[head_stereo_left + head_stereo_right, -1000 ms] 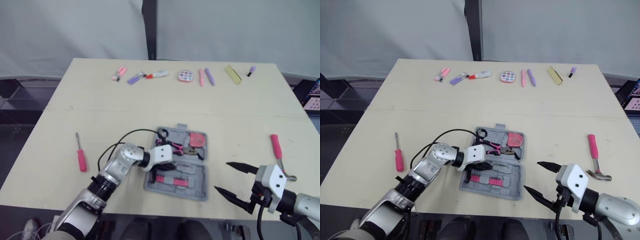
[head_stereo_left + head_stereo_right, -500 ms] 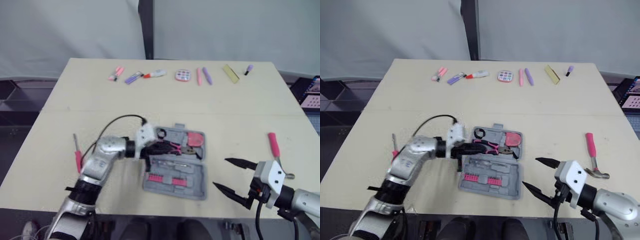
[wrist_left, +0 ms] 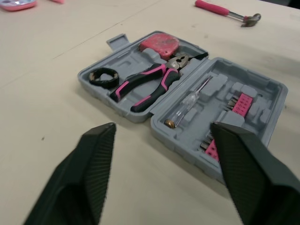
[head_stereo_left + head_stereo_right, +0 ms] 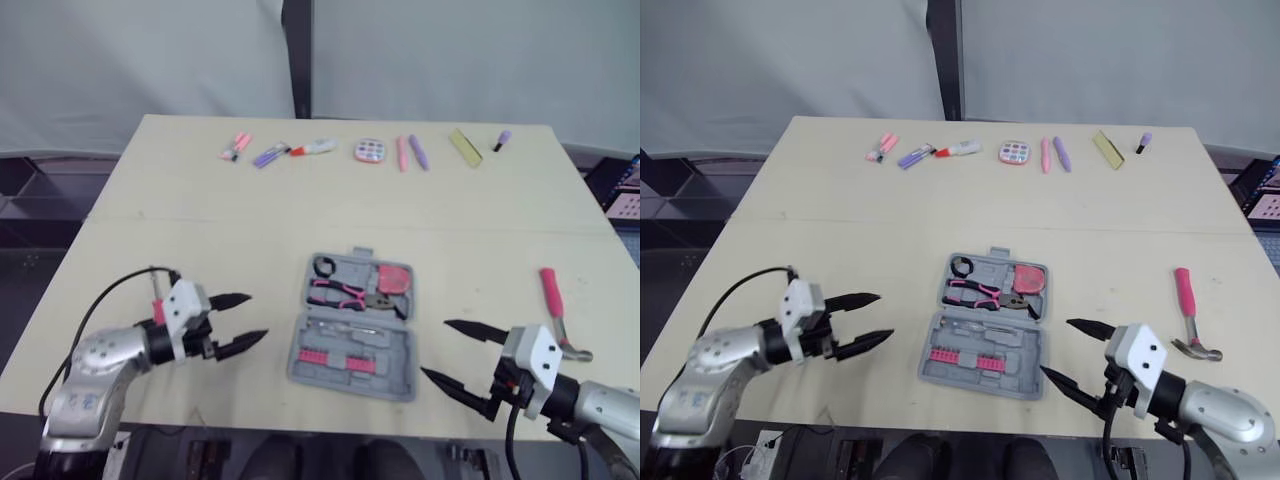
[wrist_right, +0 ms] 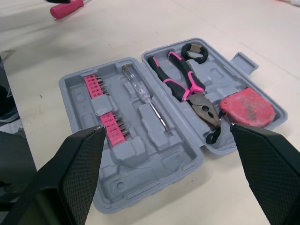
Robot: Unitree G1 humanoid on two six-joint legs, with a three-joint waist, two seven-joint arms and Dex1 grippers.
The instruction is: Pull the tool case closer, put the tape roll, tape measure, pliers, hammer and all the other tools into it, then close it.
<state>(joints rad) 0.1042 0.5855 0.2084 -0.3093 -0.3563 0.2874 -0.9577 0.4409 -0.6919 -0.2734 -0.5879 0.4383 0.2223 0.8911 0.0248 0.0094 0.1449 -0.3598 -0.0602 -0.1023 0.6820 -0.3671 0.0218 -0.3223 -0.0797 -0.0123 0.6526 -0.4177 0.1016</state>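
Left hand (image 4: 256, 316), spread, hovers near tool case (image 4: 352, 356).

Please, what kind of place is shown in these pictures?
Probably a robot test room, not a real workshop: a bare table before a grey curtain, an open tool case, and small items set in a row at the far edge.

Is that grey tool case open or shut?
Open: the tool case lies spread flat, showing pliers, tape measure and tape roll inside.
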